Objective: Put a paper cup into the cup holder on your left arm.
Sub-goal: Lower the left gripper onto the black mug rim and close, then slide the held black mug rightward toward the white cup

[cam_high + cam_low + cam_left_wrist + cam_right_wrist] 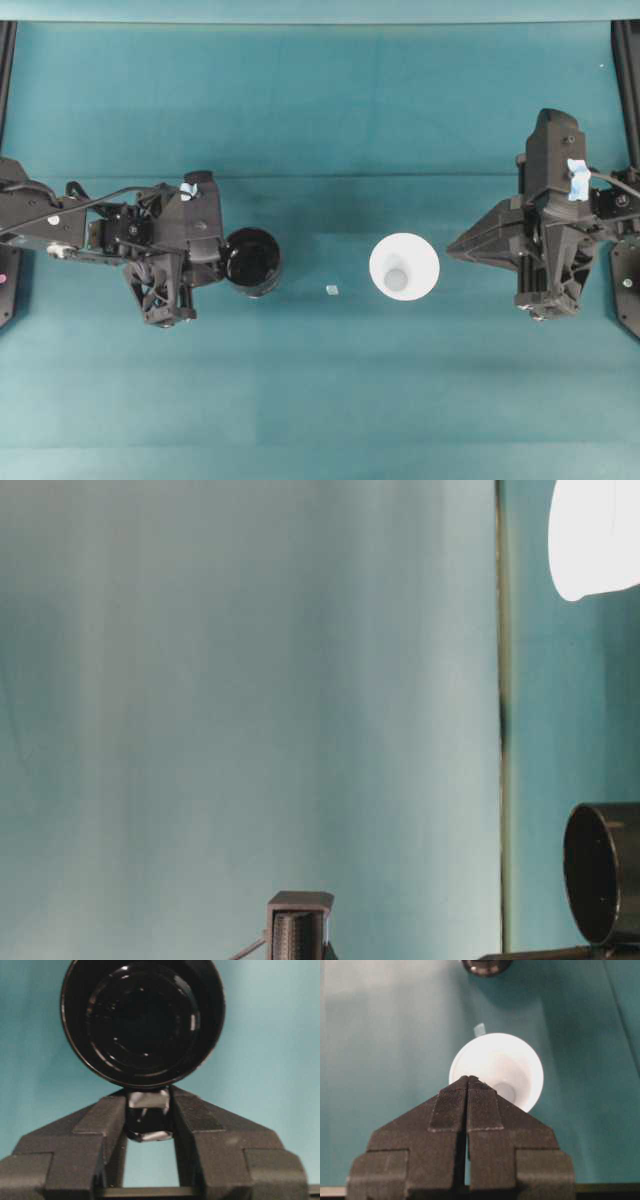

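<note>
The cup holder, a glossy black cylinder, stands mouth-up left of the table's middle and fills the top of the left wrist view. My left gripper is shut on the holder's small side lug, a finger pressed against each side of it. The white paper cup stands mouth-up to the right of the holder, its greyish bottom showing inside. My right gripper is shut and empty, its tip just short of the cup's rim.
A tiny pale scrap of tape lies on the teal cloth between holder and cup. Black frame rails run along both side edges of the table.
</note>
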Tool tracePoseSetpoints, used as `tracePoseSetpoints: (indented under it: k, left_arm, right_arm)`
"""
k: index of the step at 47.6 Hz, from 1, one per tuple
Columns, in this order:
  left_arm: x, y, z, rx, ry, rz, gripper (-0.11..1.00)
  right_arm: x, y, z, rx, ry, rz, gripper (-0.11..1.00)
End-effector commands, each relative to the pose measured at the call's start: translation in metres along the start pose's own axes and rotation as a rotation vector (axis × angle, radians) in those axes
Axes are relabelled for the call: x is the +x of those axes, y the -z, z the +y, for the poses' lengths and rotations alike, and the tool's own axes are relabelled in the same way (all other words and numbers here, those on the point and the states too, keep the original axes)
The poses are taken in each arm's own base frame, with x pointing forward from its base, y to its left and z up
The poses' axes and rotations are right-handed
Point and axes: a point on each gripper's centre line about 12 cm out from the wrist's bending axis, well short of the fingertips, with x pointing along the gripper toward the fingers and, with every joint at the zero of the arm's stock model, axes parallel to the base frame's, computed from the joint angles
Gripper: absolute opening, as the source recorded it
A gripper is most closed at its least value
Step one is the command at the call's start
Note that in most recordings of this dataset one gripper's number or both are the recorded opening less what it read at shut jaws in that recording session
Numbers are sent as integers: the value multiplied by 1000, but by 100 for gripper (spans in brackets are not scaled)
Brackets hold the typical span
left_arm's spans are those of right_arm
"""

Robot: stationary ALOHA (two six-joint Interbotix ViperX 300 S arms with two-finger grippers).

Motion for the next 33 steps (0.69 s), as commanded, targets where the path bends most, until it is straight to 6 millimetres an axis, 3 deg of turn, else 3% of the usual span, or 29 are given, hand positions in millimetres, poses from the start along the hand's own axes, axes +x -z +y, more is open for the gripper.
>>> tracePoseSetpoints:
  k: [1, 8, 15, 33]
  left_arm:
    - [-4, -23, -3, 29, 8, -75, 29]
    - [-10, -54, -5, 74, 7, -147, 29]
    - [-2, -70, -4, 97, 1, -153, 29]
    - [26, -89, -4, 101, -2, -134, 29]
  right_arm:
    - [-3, -4, 0, 9, 0, -19, -2]
    - [-4, -2, -1, 7, 1, -19, -2]
    - [-4, -1, -1, 8, 2, -16, -2]
    - [-3, 2, -2, 9, 4, -10, -2]
